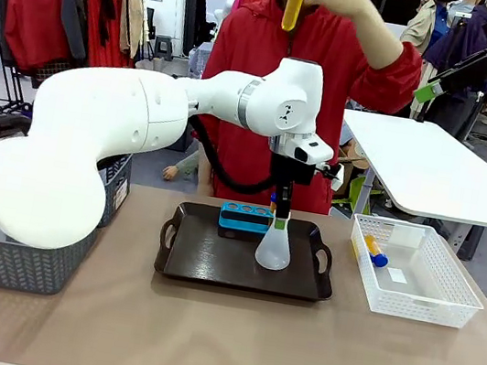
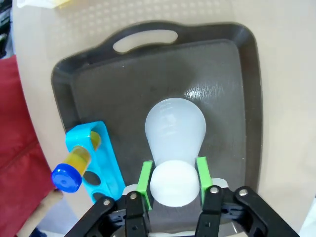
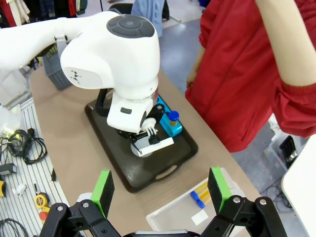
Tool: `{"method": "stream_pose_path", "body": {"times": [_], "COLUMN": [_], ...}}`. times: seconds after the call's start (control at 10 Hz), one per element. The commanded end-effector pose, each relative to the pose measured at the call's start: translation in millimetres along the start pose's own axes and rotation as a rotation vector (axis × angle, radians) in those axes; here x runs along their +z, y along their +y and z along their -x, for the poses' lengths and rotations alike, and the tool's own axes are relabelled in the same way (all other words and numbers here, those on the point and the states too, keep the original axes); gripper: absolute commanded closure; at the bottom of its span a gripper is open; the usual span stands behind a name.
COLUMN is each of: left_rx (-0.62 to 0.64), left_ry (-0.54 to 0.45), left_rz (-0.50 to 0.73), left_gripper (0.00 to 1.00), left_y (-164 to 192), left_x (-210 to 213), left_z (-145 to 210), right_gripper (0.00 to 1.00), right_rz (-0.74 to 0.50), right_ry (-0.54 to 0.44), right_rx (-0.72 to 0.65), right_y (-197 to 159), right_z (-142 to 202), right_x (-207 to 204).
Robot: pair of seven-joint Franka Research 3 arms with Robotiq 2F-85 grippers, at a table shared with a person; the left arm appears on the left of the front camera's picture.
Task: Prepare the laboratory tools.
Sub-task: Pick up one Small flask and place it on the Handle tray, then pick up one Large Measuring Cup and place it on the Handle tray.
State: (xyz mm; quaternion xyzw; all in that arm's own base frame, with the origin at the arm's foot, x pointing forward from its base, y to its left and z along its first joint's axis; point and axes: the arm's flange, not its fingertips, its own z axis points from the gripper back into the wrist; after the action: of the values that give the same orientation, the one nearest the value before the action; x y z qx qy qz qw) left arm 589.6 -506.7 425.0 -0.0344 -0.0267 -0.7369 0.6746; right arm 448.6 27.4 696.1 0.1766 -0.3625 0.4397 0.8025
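The translucent white conical flask (image 1: 274, 248) stands upright on the dark tray (image 1: 203, 264). From above, my left gripper (image 1: 280, 218) is shut on its neck; in the left wrist view the green pads (image 2: 144, 177) press both sides of the flask (image 2: 175, 131). A blue rack (image 2: 101, 163) at the tray's far edge holds one orange tube with a blue cap (image 2: 74, 168). The person holds another orange tube (image 1: 294, 5) up high. An orange tube (image 1: 374, 250) lies in the white basket (image 1: 432, 310). My right gripper (image 3: 160, 190) hovers high above the table, open and holding nothing.
A grey mesh basket (image 1: 18, 263) sits at the table's left edge, under my left arm. The person in a red top stands just behind the tray. A white table (image 1: 431, 170) stands beyond the far right. Bare tabletop lies in front of the tray.
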Motion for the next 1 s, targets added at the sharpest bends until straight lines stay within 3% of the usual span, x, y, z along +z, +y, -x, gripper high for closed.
{"method": "stream_pose_path", "body": {"times": [0.0, 0.1, 0.9], "left_rx": [-0.011, -0.013, 0.005], "left_ry": [0.029, 0.031, 0.026], "left_rz": [-0.006, -0.006, 0.002], "left_gripper": [0.21, 0.02, 0.00], "left_y": [14.6, 13.3, -9.5], "left_x": [15.1, 16.8, 45.2], "left_z": [-9.6, -9.0, 2.7], "right_gripper": [0.00, 0.00, 0.00], "right_rz": [-0.010, -0.010, -0.010], "right_ry": [-0.012, -0.012, -0.012], "right_rx": [0.006, 0.006, 0.006], "right_y": [-0.2, -0.2, -0.2], "right_z": [-0.5, -0.5, -0.5], "right_x": [0.5, 0.5, 0.5]}}
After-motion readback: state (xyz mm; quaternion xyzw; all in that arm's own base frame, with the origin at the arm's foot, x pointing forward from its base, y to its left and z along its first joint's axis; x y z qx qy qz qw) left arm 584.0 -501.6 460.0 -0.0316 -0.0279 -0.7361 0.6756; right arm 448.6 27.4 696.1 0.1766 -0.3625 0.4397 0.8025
